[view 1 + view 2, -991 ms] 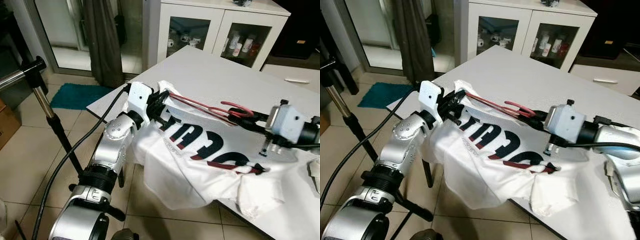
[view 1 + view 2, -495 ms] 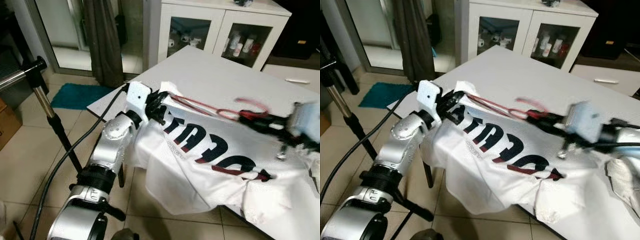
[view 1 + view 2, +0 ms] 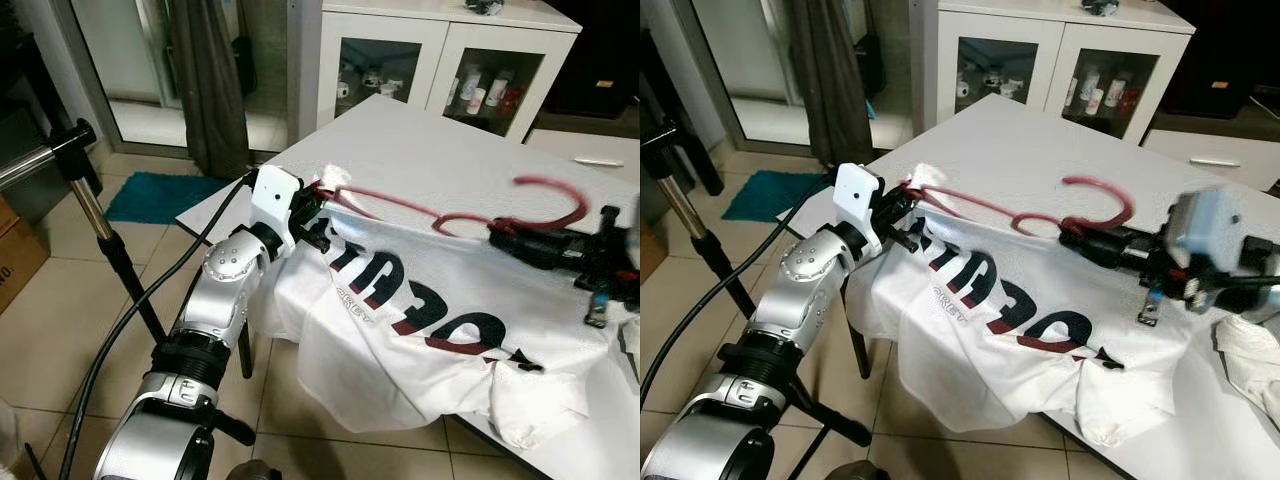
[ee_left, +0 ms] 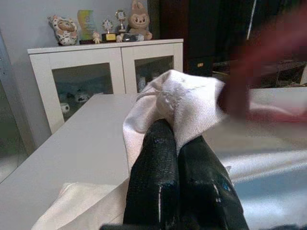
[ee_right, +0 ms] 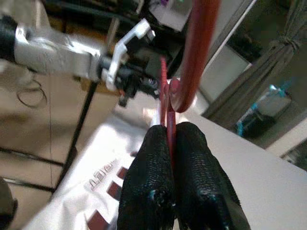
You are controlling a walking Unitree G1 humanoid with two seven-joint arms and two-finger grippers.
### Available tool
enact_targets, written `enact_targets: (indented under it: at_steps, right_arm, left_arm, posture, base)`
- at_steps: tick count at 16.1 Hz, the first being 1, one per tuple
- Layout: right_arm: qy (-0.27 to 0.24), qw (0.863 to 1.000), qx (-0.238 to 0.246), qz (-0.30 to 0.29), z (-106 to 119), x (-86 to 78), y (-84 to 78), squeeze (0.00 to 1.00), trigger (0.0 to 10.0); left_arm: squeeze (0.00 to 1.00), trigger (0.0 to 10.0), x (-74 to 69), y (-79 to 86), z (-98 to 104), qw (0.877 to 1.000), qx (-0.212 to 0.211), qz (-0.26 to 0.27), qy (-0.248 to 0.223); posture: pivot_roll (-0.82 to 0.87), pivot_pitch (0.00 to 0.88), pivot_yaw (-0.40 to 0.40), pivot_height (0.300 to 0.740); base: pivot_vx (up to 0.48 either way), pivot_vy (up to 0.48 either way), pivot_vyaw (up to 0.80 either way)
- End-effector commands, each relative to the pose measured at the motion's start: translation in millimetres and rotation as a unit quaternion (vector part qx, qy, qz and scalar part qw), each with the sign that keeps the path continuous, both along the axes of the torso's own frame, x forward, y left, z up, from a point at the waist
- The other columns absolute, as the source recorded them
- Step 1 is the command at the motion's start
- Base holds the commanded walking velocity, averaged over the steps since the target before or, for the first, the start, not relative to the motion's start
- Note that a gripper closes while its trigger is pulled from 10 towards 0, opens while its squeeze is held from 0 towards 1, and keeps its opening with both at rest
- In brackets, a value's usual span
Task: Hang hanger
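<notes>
One red wire hanger [image 3: 1040, 215], along the top edge of a white printed T-shirt [image 3: 1010, 320], hung above the white table's [image 3: 1040, 140] near edge. The right gripper [image 3: 1080, 240] pinched its neck; the left gripper [image 3: 908, 205] clamped the shirt's shoulder. Its hook had risen clear since a second before. Open tiled floor [image 3: 60, 300] lay left beside a black-and-silver stand [image 3: 85, 195]. The hanger's far arm stayed hidden under cloth.

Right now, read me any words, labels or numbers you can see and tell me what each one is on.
Large dark and red letters on the white shirt: upside down and creased, not readable as a word.
Small print beside them on the shirt: too small to read.
Labels on bottles in the glass-door cabinet: too small to read.
Print on the cardboard box: cut off, unreadable.
</notes>
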State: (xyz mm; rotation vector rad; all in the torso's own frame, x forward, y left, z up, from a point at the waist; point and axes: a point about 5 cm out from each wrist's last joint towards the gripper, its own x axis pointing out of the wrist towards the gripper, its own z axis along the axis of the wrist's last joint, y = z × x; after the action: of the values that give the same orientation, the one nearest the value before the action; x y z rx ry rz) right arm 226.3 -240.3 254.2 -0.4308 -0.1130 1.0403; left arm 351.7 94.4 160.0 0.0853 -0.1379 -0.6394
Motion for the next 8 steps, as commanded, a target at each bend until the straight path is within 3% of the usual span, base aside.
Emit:
enact_targets:
  at_steps: [1, 2, 4, 7, 8]
  right_arm:
    - [0.004, 1.000, 0.004, 0.013, 6.8, -4.1, -2.2, 0.00, 0.0]
    - [0.040, 0.999, -0.032, 0.013, -5.9, -6.6, -8.1, 0.00, 0.0]
    - [0.051, 0.997, -0.060, 0.006, -13.4, -6.1, -9.9, 0.00, 0.0]
    - [-0.002, 1.000, 0.003, -0.025, 4.1, 7.2, -8.2, 0.00, 0.0]
    - [-0.042, 0.996, 0.021, -0.073, 5.5, 21.6, -9.7, 0.00, 0.0]
  left_arm:
    - [0.00, 0.0, 0.0, -1.1, 0.0, 1.000, 0.004, -0.004, 0.001]
    - [0.00, 0.0, -0.1, -1.2, 0.3, 1.000, 0.004, -0.004, 0.000]
    - [0.00, 0.0, -0.3, -1.0, 0.6, 1.000, 0.004, -0.004, -0.001]
    - [0.00, 0.0, -0.8, -0.8, 1.4, 1.000, 0.002, -0.004, -0.004]
    - [0.00, 0.0, -1.7, -3.1, 2.8, 1.000, -0.003, -0.005, -0.007]
  posture:
    - [0.03, 0.000, 0.004, 0.723]
    - [0.03, 0.000, 0.004, 0.723]
    - [0.03, 0.000, 0.004, 0.723]
    - [0.03, 0.000, 0.004, 0.723]
    - [0.03, 0.000, 0.001, 0.723]
  base:
    - [0.000, 0.000, 0.00]
    - [0.000, 0.000, 0.00]
    - [0.000, 0.000, 0.00]
    - [0.000, 0.000, 0.00]
    - [0.000, 0.000, 0.00]
